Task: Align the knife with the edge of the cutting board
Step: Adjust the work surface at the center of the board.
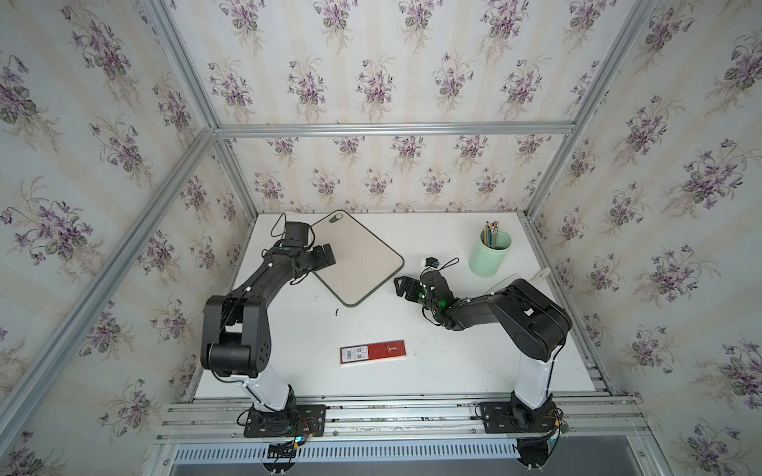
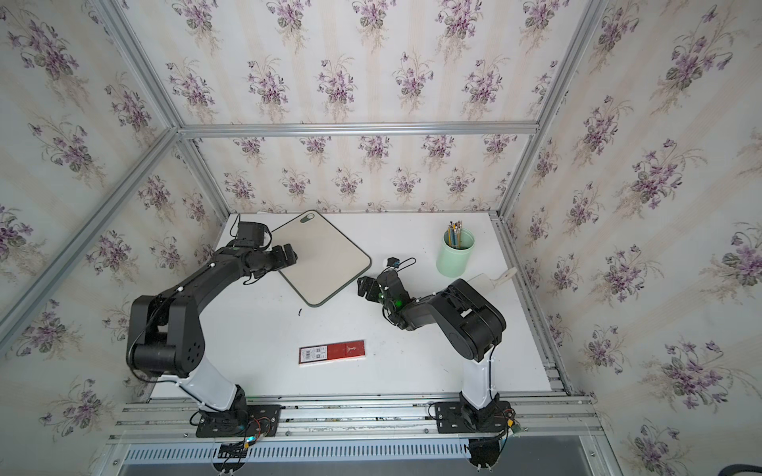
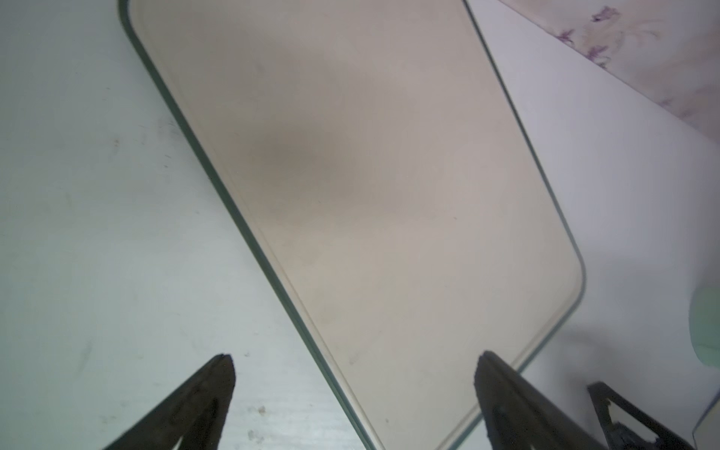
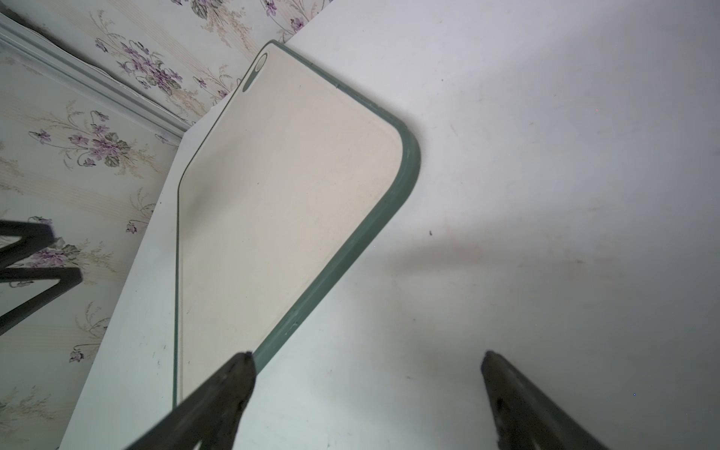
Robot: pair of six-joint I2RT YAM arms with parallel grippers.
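The flat red-and-white box bears a barcode, its print unreadable.

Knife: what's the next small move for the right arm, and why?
Probably draw the right end effector back toward the knife. It is open and empty beside the cutting board's corner, while the knife lies apart near the green cup, half hidden behind the right arm.

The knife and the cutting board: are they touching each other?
Apart. In a top view the knife lies near the mint cup, with bare white table between it and the cutting board.
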